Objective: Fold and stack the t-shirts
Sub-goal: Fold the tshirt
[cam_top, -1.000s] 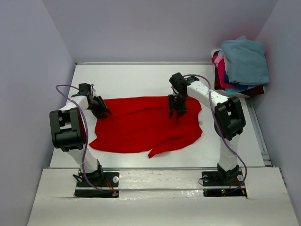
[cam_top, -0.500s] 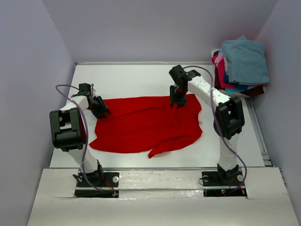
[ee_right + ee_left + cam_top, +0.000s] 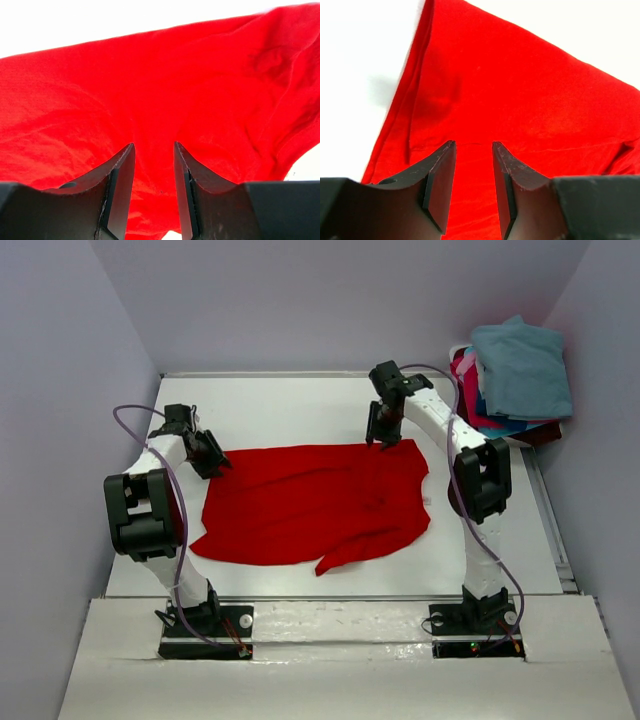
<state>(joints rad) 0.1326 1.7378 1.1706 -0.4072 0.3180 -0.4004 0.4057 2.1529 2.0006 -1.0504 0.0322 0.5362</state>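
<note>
We are looking down on the whole table [image 3: 300,400] from above and behind the arm bases, seeing the red t-shirt [image 3: 310,505] from afar. From each wrist we are peering forward, close over that same cloth: past the left gripper [image 3: 473,143] at its far-left corner, past the right gripper [image 3: 153,144] at its far edge.

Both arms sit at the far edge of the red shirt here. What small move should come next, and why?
Probably lower both and close them on that edge. The left gripper and right gripper are open over the far corners of the red t-shirt, which lies with its far side already folded over; neither seems to hold cloth yet.
</note>
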